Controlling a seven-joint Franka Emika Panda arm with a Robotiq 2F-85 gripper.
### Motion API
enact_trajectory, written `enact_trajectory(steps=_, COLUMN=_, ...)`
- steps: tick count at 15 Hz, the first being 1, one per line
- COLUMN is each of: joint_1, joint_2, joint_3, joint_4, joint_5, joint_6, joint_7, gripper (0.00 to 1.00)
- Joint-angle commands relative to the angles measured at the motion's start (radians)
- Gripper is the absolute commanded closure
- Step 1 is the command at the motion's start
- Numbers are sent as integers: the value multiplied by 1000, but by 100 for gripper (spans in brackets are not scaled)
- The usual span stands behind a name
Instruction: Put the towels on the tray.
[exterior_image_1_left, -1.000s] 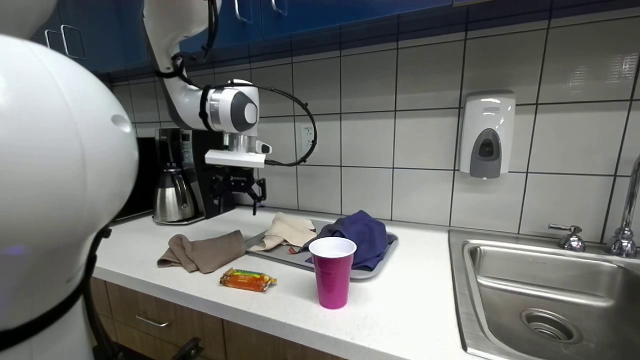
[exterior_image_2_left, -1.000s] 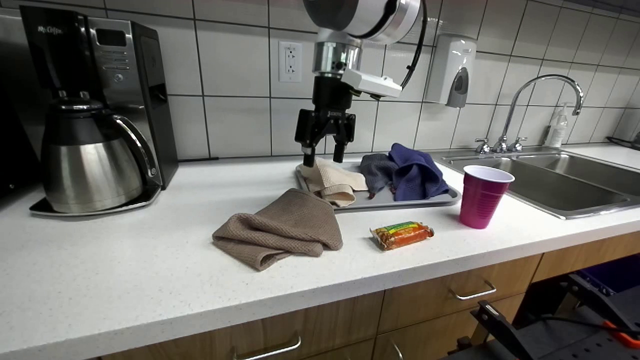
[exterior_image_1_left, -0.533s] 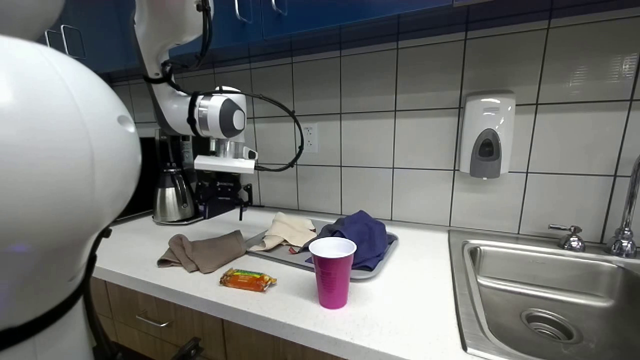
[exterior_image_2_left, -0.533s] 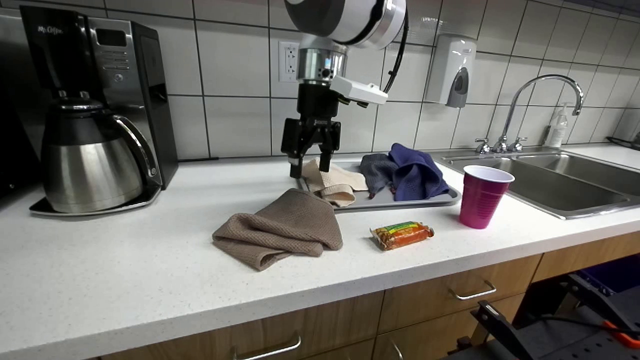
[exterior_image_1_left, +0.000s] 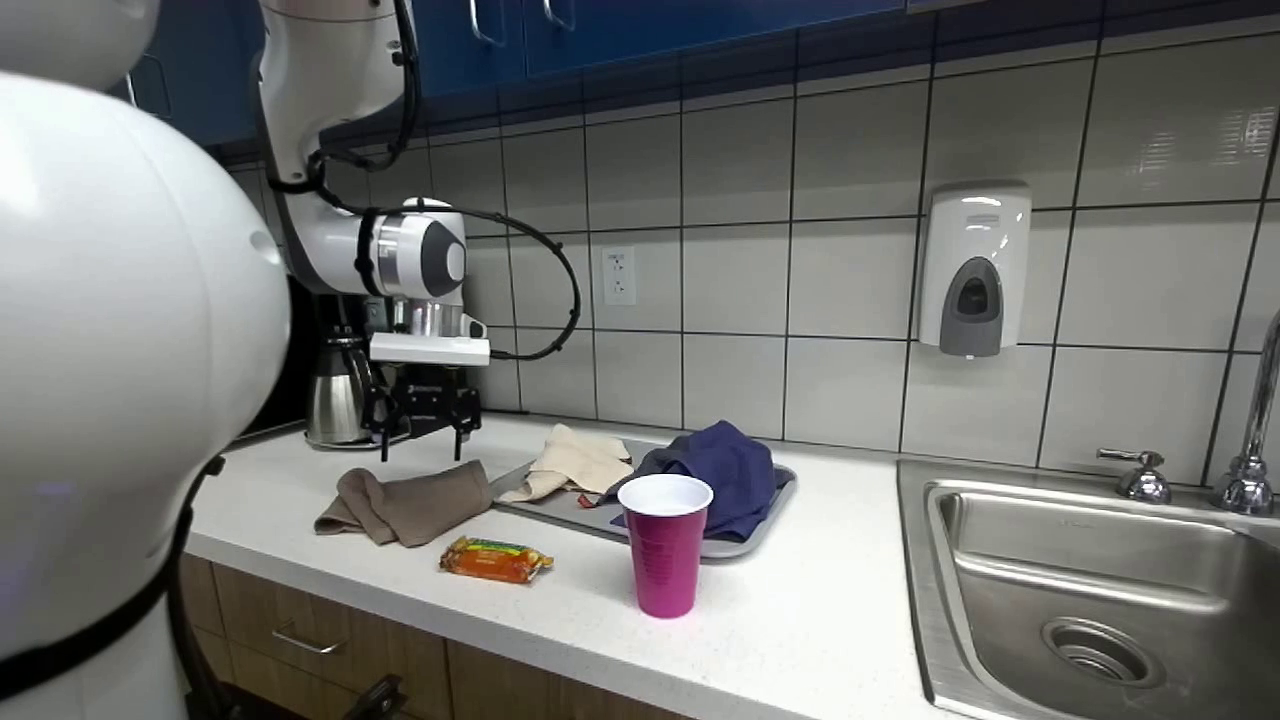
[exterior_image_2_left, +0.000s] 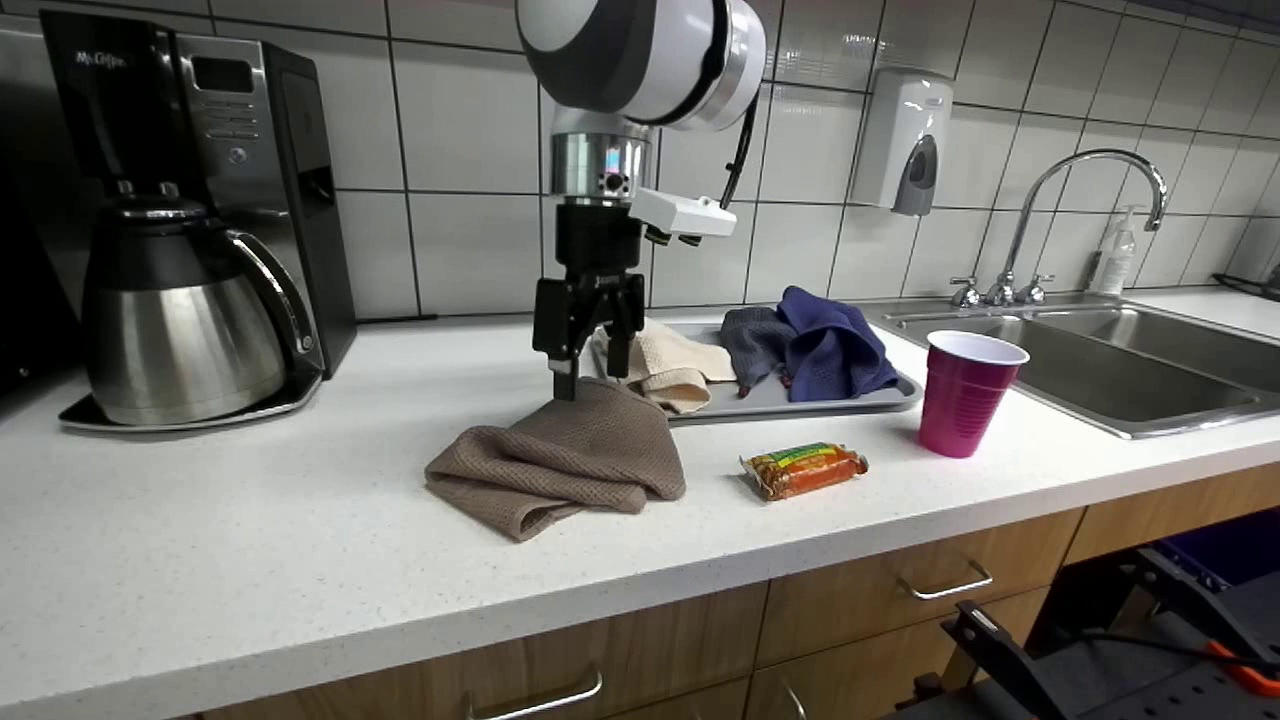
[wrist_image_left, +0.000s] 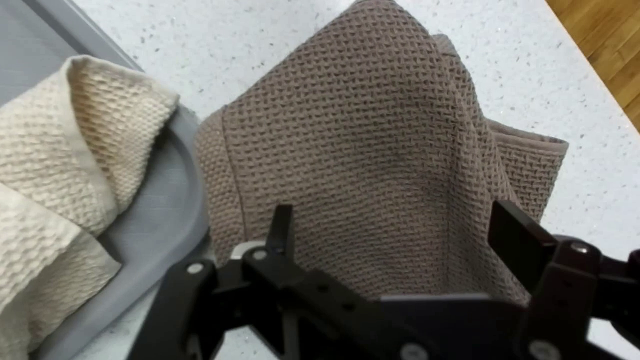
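From left in an exterior view, a coffee maker (exterior_image_2_left: 240, 180) stands on a white counter (exterior_image_2_left: 300, 520), with a crumpled brown towel (exterior_image_2_left: 575, 455) at its four o'clock and the robot's gripper (exterior_image_2_left: 592, 374) hanging above that towel, fingers (exterior_image_2_left: 565, 382) spread apart. At the towel's two o'clock, a grey tray (exterior_image_2_left: 790, 409) bears a cream towel (exterior_image_2_left: 675, 367) and a blue towel (exterior_image_2_left: 835, 350). An orange packet (exterior_image_2_left: 805, 471) lies at the tray's five o'clock, and a purple cup (exterior_image_2_left: 968, 400) stands at its three.
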Motion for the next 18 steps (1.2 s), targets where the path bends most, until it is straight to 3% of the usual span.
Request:
enact_trajectory(steps=1, joint_1=17, joint_2=54, joint_3=11, joint_4=76, joint_5=-57, joint_6=-68, joint_7=-14, gripper=0)
enact_trajectory(steps=18, joint_1=64, joint_2=121, joint_3=40, joint_4=142, joint_5=-112, joint_6=-99, joint_7=-46, gripper=0)
